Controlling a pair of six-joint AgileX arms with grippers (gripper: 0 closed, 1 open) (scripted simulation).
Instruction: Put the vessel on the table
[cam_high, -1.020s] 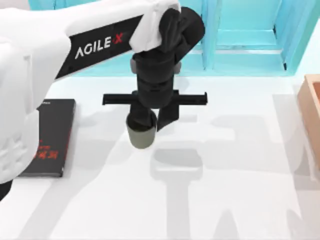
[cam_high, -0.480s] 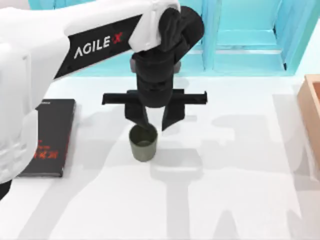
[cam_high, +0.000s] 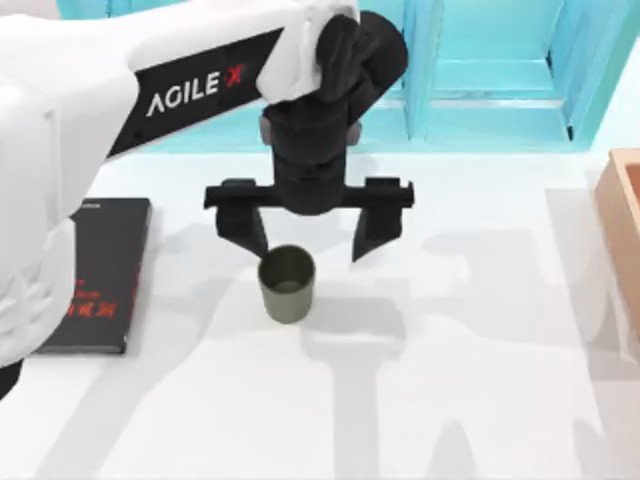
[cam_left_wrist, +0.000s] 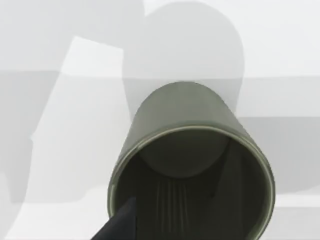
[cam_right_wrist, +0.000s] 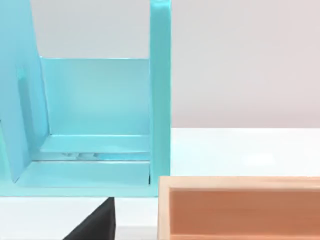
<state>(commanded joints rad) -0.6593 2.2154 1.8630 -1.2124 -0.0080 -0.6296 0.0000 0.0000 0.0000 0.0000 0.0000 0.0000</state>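
We note the cup (cam_high: 287, 284) upright on the table (cam_high: 450, 380), mouth up, nothing visible inside it. Left gripper (cam_high: 311, 235) hangs above, fingers spread wide at the cup's 10 and 2 o'clock, not touching. Book (cam_high: 102, 275) lies at 9 o'clock. Right wrist view adds the shelf (cam_right_wrist: 95, 120) and a wooden box (cam_right_wrist: 240, 207); right claw's state we cannot tell.

Table (cam_high: 470, 400): vessel (cam_high: 287, 285), book (cam_high: 100, 275).
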